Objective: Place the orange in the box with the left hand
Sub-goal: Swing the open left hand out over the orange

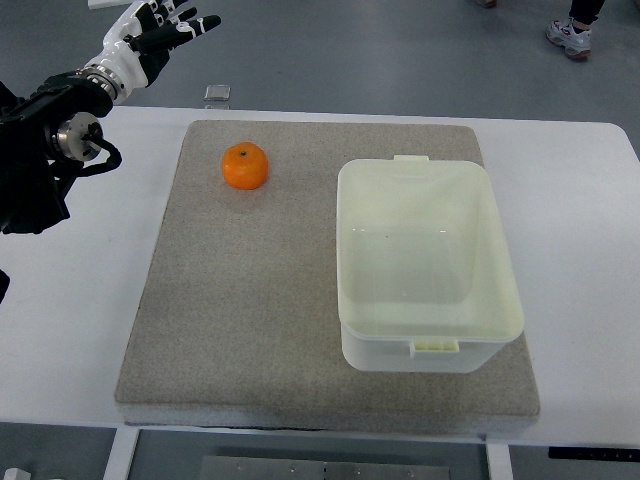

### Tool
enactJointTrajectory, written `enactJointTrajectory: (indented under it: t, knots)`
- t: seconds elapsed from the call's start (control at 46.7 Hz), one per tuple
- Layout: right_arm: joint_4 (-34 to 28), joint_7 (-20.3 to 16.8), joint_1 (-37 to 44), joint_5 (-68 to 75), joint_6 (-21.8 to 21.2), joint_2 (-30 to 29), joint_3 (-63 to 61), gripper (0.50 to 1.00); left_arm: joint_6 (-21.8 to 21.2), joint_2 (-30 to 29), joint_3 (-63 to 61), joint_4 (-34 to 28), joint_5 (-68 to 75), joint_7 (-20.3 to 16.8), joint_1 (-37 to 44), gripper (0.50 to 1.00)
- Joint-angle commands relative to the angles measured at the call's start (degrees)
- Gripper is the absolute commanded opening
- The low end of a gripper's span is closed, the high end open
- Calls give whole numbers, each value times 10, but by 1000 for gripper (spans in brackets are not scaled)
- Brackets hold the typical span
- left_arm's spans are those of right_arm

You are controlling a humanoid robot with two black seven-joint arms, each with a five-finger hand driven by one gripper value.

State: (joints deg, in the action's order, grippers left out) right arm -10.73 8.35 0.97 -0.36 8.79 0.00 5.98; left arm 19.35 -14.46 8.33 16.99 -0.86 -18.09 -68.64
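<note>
One orange sits alone on the grey mat, clear of the empty box, while the left hand hovers beyond the bench edge, fingers released, presumably staged for approach.

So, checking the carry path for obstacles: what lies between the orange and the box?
Nothing. In the top view, only bare grey mat separates the orange from the empty box.
</note>
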Motion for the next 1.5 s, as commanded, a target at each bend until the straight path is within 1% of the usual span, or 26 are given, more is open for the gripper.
enactJointTrajectory:
  t: [0.0,0.107,0.235,0.321,0.449,0.535,0.578,0.685,0.749,0.835,0.942,1.134,1.22,1.305,1.476]
  knots:
    - [0,0,0,0,0,0,0,932,27,-15,-10,19,83,0,-11,996]
    - [0,0,0,0,0,0,0,932,45,-22,-10,28,185,-1,-17,994]
    - [0,0,0,0,0,0,0,932,75,-23,-10,31,295,-1,-28,994]
    - [0,0,0,0,0,0,0,932,93,-25,-10,45,378,-5,-34,992]
    - [0,0,0,0,0,0,0,932,96,-50,-11,81,471,-14,-62,990]
    - [0,0,0,0,0,0,0,932,96,-64,-10,96,530,-30,-75,981]
    - [0,-1,0,0,0,0,0,932,95,-63,-11,101,560,-42,-79,971]
    - [0,-1,0,0,0,0,0,932,94,-61,-11,107,637,-81,-91,964]
    - [0,0,0,0,0,0,0,932,94,-59,-11,110,676,-101,-91,966]
    - [0,0,0,0,0,0,0,932,95,-58,-11,111,716,-119,-91,969]
    - [1,0,0,0,0,0,0,932,95,-51,-12,111,749,-119,-91,992]
    - [0,0,0,0,0,0,0,932,92,-44,-45,111,801,-125,-94,994]
    - [0,0,0,0,0,0,0,932,90,-42,-46,111,802,-125,-96,994]
    - [0,0,0,0,0,0,0,932,77,-35,-59,111,807,-125,-97,994]
    - [0,0,0,0,0,0,0,932,2,-25,-123,105,808,-125,-97,994]
